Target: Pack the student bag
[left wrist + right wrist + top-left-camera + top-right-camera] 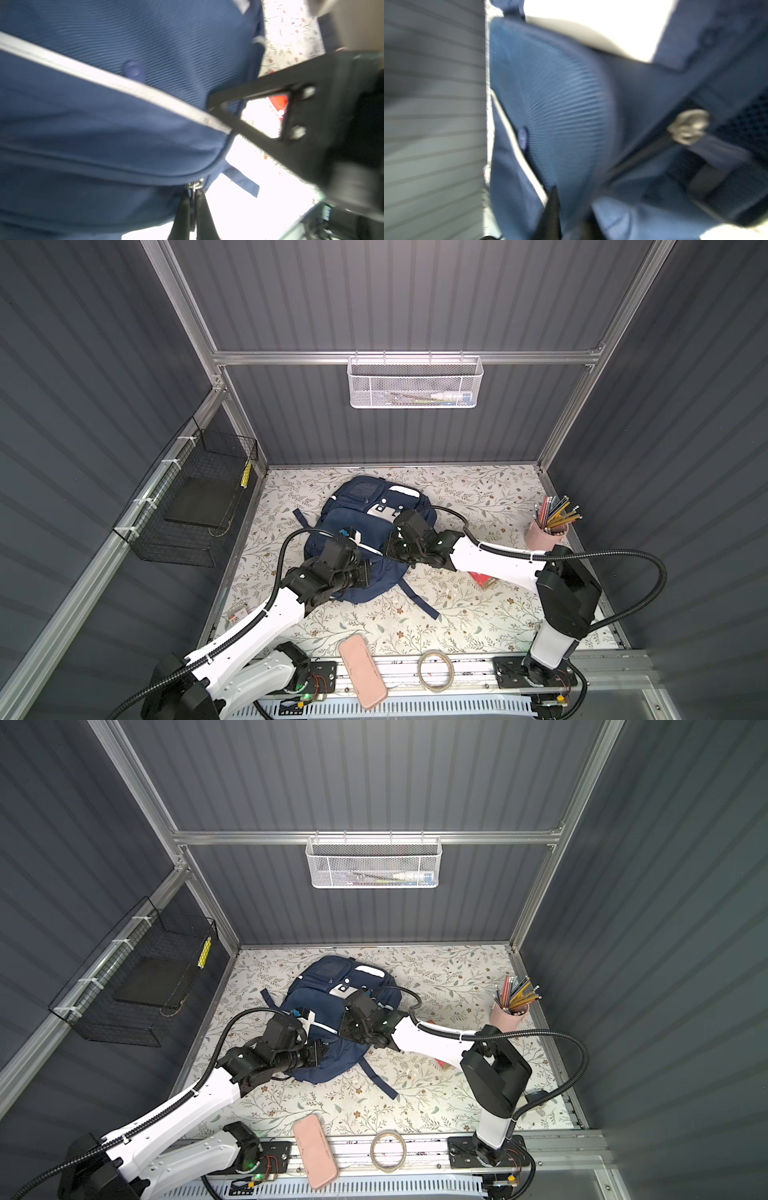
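Mid-worktop (457,614), toward the back: student bag (357,493) lies flat, front pockets up. Its long axis runs far-to-near w/ a slight tilt, pocket end far, zip end near.

Key relation: both hands are on the bag's near half. Left hand (194,205) is at the near end, fingers closed on the metal zip pull (194,187), and the bag body lies straight ahead of it. Right hand (570,205) comes in from the bag's right side. It's closed and looks pinched on bag fabric by the white stripe (116,83); wrist view is blurry, so not 100% sure.

Left hand is nearer the zip, so prob. it does the pulling along the curved seam while the right hand holds the fabric taut. Est. step: opening the main compartment, nothing packed yet as far as visible.

Counts:
- 1 bag
- 2 hands
- 1 pink case (363,672), at the near edge
- 1 tape ring (435,670), just beside the case
- 1 pink cup (545,533) of pencils at far right, too many pencils to count
- 1 red box (482,578), partly hidden under the right arm
- 1 small packet (237,617), at the left edge
- 1 white mesh basket (415,383), on the back wall
- 1 black wire basket (187,506), on the left wall
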You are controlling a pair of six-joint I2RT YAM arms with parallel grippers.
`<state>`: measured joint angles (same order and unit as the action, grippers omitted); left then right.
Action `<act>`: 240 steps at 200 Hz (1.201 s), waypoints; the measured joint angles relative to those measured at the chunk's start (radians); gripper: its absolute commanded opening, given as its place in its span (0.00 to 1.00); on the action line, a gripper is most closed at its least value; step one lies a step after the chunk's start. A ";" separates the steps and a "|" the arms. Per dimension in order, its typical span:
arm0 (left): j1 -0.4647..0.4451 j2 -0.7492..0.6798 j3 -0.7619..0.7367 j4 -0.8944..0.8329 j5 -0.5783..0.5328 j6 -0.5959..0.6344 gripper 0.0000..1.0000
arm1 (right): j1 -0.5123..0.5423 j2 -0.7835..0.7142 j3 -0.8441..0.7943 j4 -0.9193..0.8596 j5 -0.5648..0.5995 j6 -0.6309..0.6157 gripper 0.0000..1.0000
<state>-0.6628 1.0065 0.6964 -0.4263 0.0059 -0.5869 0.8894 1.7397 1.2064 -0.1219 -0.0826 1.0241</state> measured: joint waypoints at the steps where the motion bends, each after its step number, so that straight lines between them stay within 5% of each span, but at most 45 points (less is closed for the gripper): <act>1: 0.000 0.000 0.000 0.000 -0.001 0.000 0.00 | 0.000 -0.001 -0.002 0.001 -0.001 0.001 0.00; 50: 0.001 -0.010 0.012 -0.042 -0.066 -0.001 0.00 | -0.061 -0.046 -0.032 -0.051 -0.067 -0.105 0.00; 95: 0.090 -0.022 0.025 -0.074 -0.064 0.005 0.00 | -0.204 -0.071 -0.035 -0.145 -0.196 -0.280 0.00; 114: 0.094 -0.022 0.025 -0.070 -0.047 0.018 0.00 | -0.260 -0.050 0.013 -0.221 -0.231 -0.362 0.07; 182: 0.108 -0.056 0.025 -0.048 0.018 0.041 0.00 | -0.289 0.136 0.269 -0.391 -0.243 -0.454 0.08; 190: 0.108 -0.060 0.025 -0.048 0.025 0.043 0.00 | -0.289 0.159 0.307 -0.409 -0.241 -0.459 0.14; 208: 0.108 -0.060 0.025 -0.043 0.053 0.041 0.00 | -0.291 0.195 0.376 -0.437 -0.198 -0.451 0.51; 240: 0.076 -0.045 0.023 -0.044 0.086 0.024 0.00 | -0.333 0.181 0.412 -0.444 -0.091 -0.432 0.69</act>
<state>-0.5865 0.9619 0.7193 -0.4702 0.0921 -0.5625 0.5568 1.9205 1.6180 -0.5663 -0.1738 0.5919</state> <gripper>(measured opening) 0.066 0.649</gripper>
